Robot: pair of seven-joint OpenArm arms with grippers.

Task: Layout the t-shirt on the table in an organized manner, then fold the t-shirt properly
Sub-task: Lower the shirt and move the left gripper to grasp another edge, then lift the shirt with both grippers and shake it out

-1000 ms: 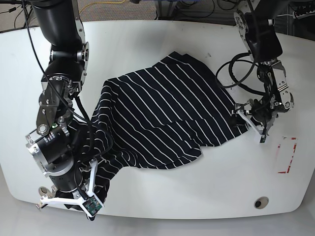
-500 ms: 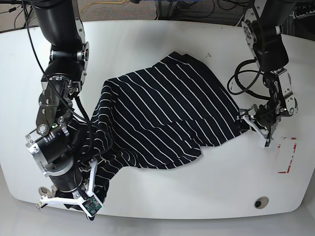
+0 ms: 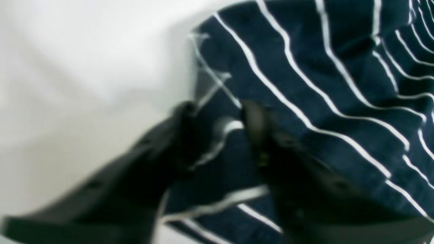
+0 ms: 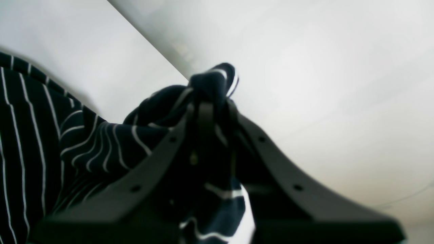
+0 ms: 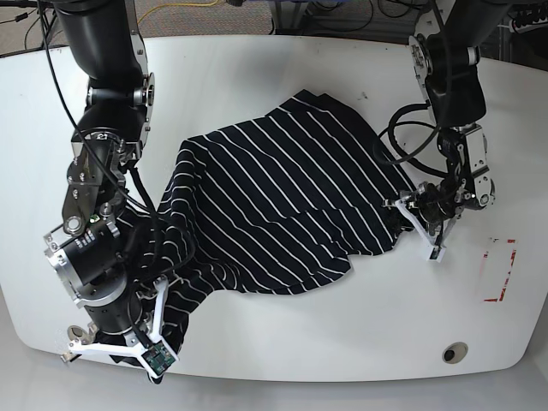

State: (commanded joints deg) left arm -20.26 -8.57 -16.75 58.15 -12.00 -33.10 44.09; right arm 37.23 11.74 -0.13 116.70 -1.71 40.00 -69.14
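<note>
At table [image 5: 282, 342] edge, right gripper [image 4: 212, 108] pinches t-shirt [image 5: 282, 197] hem

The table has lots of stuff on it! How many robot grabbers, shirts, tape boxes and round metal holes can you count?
Robot grabbers: 2, the left gripper and the right gripper
Striped shirts: 1, the t-shirt
Red-and-white tape boxes: 1, the tape rectangle
Round metal holes: 2 showing, the grommet holes
Total: 6 things on the table
</note>
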